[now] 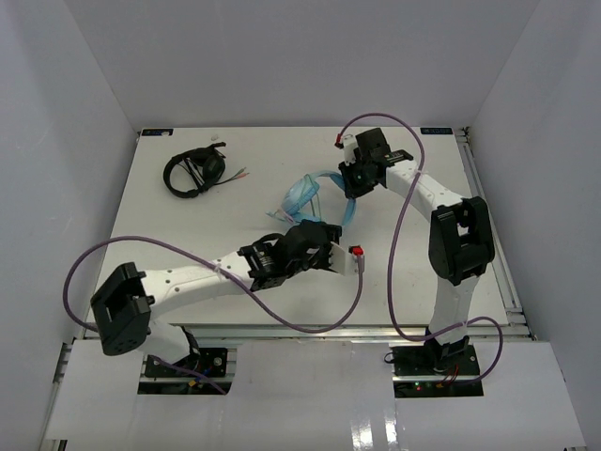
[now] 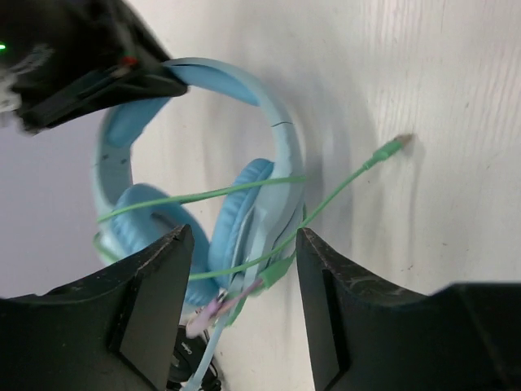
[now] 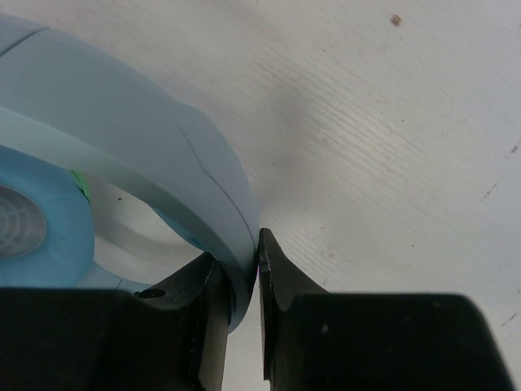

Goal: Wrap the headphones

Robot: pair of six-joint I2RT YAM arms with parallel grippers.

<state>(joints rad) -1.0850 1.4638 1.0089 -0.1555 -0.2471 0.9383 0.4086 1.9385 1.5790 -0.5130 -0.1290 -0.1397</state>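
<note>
The left arm [image 1: 188, 282] lies low from its base at the near left corner, its white forearm stretched rightward toward the middle of the table [image 1: 423, 282]. At its end the left gripper [image 2: 240, 305] points away from the bases. Its two black, wedge-shaped fingers [image 2: 155, 301] stand well apart and grip nothing. In the gap between them and just beyond we see the headphones [image 2: 232, 216], light blue, of smooth plastic with soft, rounded ear cushions. A thin pale green cable [image 2: 203, 194] runs in loose strands across the ear cushions and through the gap. Its green plug [image 2: 389, 150] rests on the matt white tabletop, ahead and to the right of the fingers. A small pinkish part lies low in the gap; we cannot tell what it is.

The right arm [image 1: 460, 240] rises from its base at the near right, folds at a dark elbow and reaches a little leftward to the far middle, its wrist bent down toward the table. The right gripper [image 3: 242, 273] is clamped on the headband [image 3: 146, 122], a broad, smooth, curved pale blue strip pinched between the two black fingertips. To the left of these fingers lies a brighter blue ear cup [image 3: 41, 220] with a mesh-patterned centre.

Farthest off, well to the left of both grippers near the far edge, a pair of black headphones [image 1: 194, 172] lies folded on the table.
</note>
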